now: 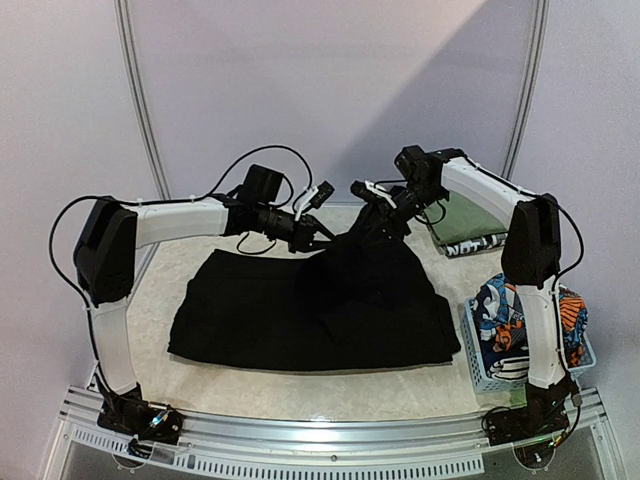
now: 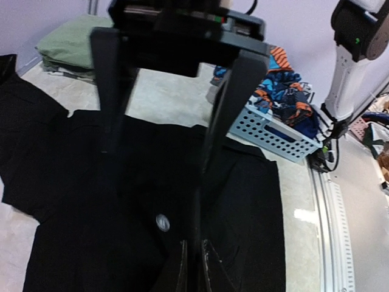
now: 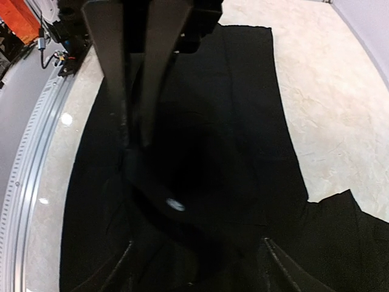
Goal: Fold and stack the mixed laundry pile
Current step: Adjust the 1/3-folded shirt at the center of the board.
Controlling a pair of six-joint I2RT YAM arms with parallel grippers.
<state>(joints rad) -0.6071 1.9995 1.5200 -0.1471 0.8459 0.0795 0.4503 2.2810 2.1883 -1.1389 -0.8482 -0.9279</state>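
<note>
Top external: black garment (image 1: 300, 310) spread mid-table, far edge raised in a peak | left gripper (image 1: 325, 235) pinches the peak | right gripper (image 1: 383, 222) beside it, dark fingers lost against cloth, grip cannot be told

The large garment (image 1: 300, 310) lies across the table (image 1: 160, 270); right of it stands the basket (image 1: 480, 368) holding other garments (image 1: 500, 305), the folded cloth (image 1: 470, 220) apparently behind it.

Bright even light; glare on table (image 2: 301, 216); wrist cams soft up close (black garment (image 1: 310, 305) detail-less).
</note>
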